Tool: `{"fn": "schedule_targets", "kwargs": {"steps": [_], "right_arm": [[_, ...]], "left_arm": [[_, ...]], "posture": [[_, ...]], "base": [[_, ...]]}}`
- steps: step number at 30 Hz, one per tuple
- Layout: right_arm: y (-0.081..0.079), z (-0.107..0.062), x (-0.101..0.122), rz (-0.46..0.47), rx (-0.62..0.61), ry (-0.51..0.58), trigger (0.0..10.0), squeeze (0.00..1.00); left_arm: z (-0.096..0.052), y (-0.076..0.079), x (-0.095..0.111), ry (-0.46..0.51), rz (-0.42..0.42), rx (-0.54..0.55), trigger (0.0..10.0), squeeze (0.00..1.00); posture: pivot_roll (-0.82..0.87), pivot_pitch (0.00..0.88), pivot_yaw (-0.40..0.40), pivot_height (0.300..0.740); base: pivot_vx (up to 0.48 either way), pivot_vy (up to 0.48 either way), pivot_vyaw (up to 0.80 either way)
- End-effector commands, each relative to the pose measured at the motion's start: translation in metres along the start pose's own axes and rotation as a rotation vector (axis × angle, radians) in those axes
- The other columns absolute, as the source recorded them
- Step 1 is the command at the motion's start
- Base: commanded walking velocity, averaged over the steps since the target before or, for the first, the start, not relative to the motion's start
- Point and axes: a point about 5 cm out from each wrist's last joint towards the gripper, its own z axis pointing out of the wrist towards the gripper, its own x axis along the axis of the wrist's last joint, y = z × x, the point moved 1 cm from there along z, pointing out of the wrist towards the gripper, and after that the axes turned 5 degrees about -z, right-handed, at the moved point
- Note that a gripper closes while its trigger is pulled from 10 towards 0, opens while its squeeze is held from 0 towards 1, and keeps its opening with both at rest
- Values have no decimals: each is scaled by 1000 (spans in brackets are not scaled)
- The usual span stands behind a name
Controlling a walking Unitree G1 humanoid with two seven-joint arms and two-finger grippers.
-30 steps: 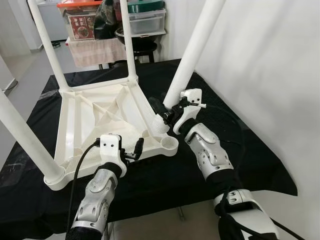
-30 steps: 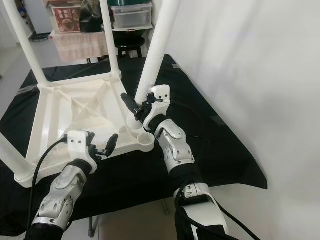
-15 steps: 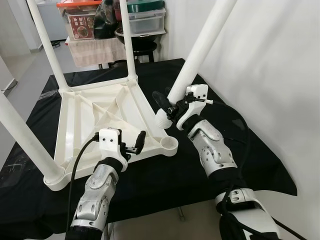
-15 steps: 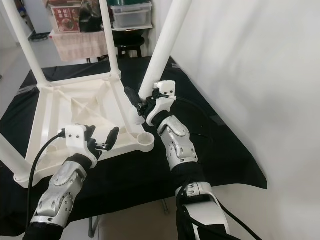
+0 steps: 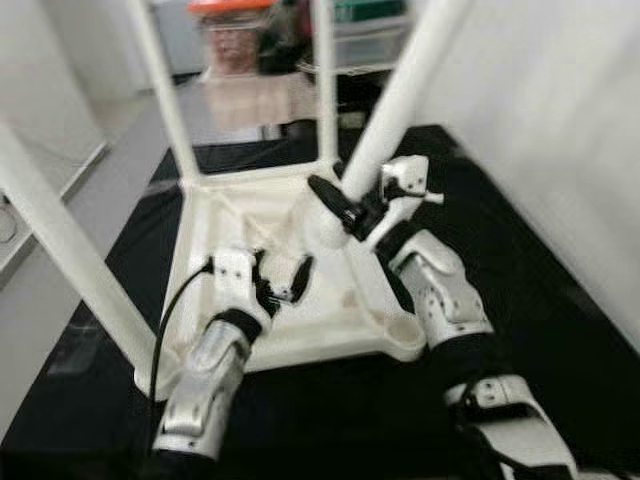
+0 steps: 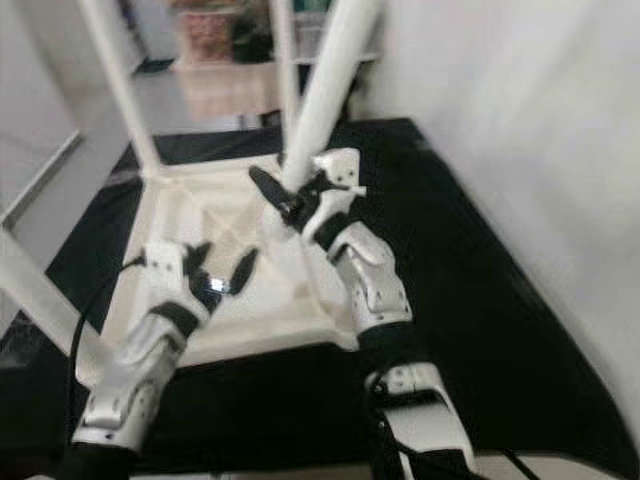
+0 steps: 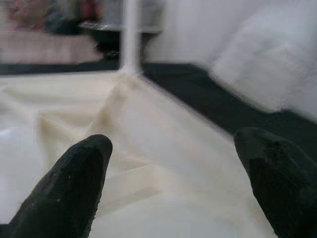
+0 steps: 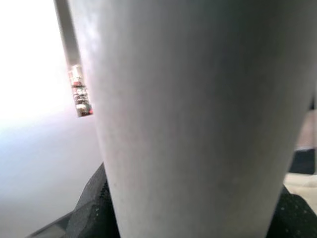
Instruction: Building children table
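A white children's table top (image 5: 350,290) lies upside down on a black cloth. Three white legs stand in its corners: two at the back (image 5: 165,100) (image 5: 325,90) and one at the near left (image 5: 70,250). The near right corner socket (image 5: 405,325) holds nothing. My right gripper (image 5: 350,205) is shut on a fourth white leg (image 5: 400,90), which leans to the right with its lower end over the underside. In the right wrist view this leg (image 8: 198,119) sits between both fingers (image 8: 91,208). My left gripper (image 7: 176,173) hovers open over the ribbed underside (image 7: 148,129).
The black cloth (image 5: 540,260) covers the work surface and drops off at the near edge. A white wall (image 5: 560,100) runs close along the right. Storage boxes and a stool (image 5: 235,40) stand behind the table. Grey floor (image 5: 90,160) lies to the left.
The camera has shifted and blurred. My right gripper has carried the leg's lower end further in over the underside. My left gripper has moved forward from the near rim, staying open.
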Motion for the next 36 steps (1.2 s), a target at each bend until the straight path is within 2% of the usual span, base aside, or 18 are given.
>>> {"fn": "schedule_targets", "kwargs": {"steps": [1, 5, 12, 17, 20, 23, 26, 30, 35, 36], "right_arm": [[11, -7, 7, -39, -17, 0, 10000, 0], [5, -7, 3, -57, 17, -31, 10000, 0], [-3, -12, -1, -68, 98, -56, 10000, 0], [-7, -15, -3, -73, 150, -69, 10000, 0], [-11, -20, -4, -62, 228, -84, 10000, 0], [-11, -20, -4, -62, 228, -84, 10000, 0], [-22, -28, -9, -76, 350, -132, 10000, 0], [-27, -34, -13, -67, 410, -160, 10000, 0], [-25, -41, -16, -51, 438, -184, 10000, 0], [-21, -46, -18, -36, 440, -204, 10000, 0]], "left_arm": [[4, 11, -1, -13, 13, -40, 10000, 0], [-1, 18, -14, -83, 52, -87, 10000, 0], [-3, 25, -20, -109, 32, -97, 10000, 0], [-3, 22, -21, -112, 26, -74, 10000, 0], [-4, 19, -22, -128, 30, -54, 10000, 0], [-4, 19, -22, -128, 30, -54, 10000, 0], [-7, 17, -25, -160, 34, -59, 10000, 0], [-11, 17, -28, -190, 54, -83, 10000, 0], [-16, 15, -32, -229, 93, -108, 10000, 0], [-22, 12, -34, -248, 100, -107, 10000, 0]], "posture": [[-75, 0, 32, 740], [-78, 0, 35, 740], [-81, 0, 40, 740], [-81, 0, 40, 740], [-79, 0, 39, 740], [-79, 0, 39, 740], [-81, 0, 38, 740], [-82, 0, 38, 740], [-81, 0, 38, 740], [-78, 0, 35, 740]], "base": [[0, 0, 0], [0, -118, 0], [0, -475, 0], [0, -384, 0], [0, 0, 542], [0, 0, 800], [0, 0, 800], [0, 0, 800], [0, 0, 800], [0, 0, 800]]}}
